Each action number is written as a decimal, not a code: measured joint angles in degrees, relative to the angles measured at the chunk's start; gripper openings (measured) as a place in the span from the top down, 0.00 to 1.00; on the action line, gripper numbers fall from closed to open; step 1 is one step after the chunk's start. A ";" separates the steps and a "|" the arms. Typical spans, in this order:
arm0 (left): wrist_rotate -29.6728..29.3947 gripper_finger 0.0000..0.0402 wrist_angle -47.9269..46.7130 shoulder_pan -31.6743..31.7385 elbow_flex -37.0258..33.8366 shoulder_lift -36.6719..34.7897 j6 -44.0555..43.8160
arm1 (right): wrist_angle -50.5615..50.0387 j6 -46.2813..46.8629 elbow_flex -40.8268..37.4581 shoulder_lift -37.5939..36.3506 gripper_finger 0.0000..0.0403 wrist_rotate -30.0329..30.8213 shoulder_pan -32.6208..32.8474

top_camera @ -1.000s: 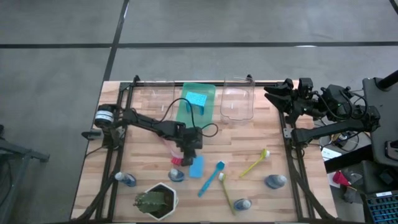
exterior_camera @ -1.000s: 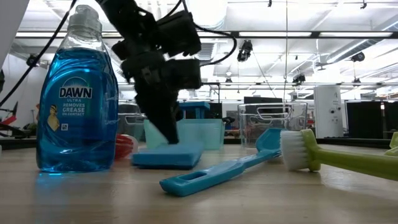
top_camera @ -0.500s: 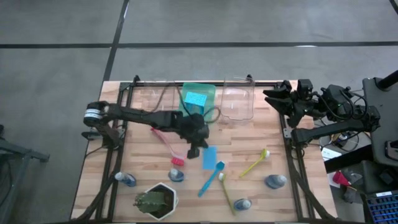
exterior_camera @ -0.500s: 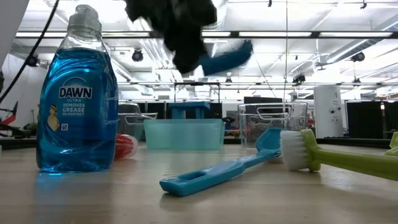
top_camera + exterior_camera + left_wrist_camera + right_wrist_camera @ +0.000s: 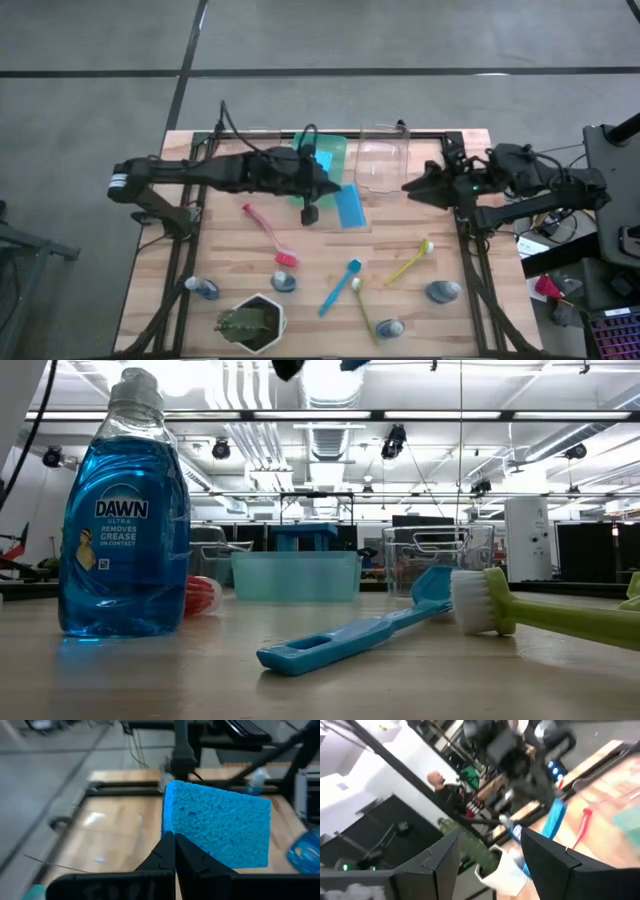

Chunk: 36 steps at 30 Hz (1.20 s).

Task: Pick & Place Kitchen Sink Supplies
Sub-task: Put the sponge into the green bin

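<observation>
A: Sponge (image 5: 351, 207) is in the left gripper (image 5: 322, 193), pinched at one edge between shut fingers. In the left wrist view the sponge (image 5: 216, 831) stands up from the fingertips (image 5: 170, 845) like a flat blue card. From above it hangs over the table (image 5: 440, 255), just at 5 o'clock of the green tray (image 5: 335, 150) and at 7 o'clock of the right clear bin (image 5: 381, 165).

B: Is something in the tray?

A: Yes, a second sponge (image 5: 319, 159), partly hidden behind the left arm.

B: And the right gripper (image 5: 412, 186)?

A: It is at 3 o'clock of the table, pointing toward the middle, near the clear bin. In the right wrist view its fingers (image 5: 550, 857) stand apart, half wide, with nothing between them.

B: Where are the other supplies?

A: The red brush (image 5: 266, 232) lies at 7 o'clock of the held sponge. The blue brush (image 5: 340, 287) and one yellow-green brush (image 5: 364, 312) lie near 6 o'clock of the table, close together at their heads. Another yellow-green brush (image 5: 410, 261) lies toward 4 o'clock. Four small bottles lie along the near edge: one (image 5: 204, 289) at 8 o'clock, one (image 5: 283, 282) beside the red brush head, one (image 5: 389, 327) at 5 o'clock and one (image 5: 442, 291) at 4 o'clock.

B: The plant (image 5: 250, 323)?

A: In its white pot at 7 o'clock, between the first two bottles. In the low view a bottle (image 5: 121, 515) stands big in front, the blue brush (image 5: 360, 630) lies beside it.
</observation>
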 joint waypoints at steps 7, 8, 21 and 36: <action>0.23 1.00 4.89 -0.14 0.95 -0.90 0.80 | 0.33 1.08 0.00 4.57 0.51 -2.14 -0.08; 1.24 1.00 6.75 -0.22 1.06 -0.90 0.20 | 0.87 1.22 -0.01 5.19 0.50 -3.76 -0.35; 8.71 1.00 14.86 -1.36 5.03 -1.19 -0.89 | 15.58 14.22 -0.02 11.52 0.28 -16.07 -2.61; 9.47 1.00 15.60 -2.82 5.47 -1.25 0.18 | 36.96 19.34 -0.02 21.86 0.11 -19.84 -2.65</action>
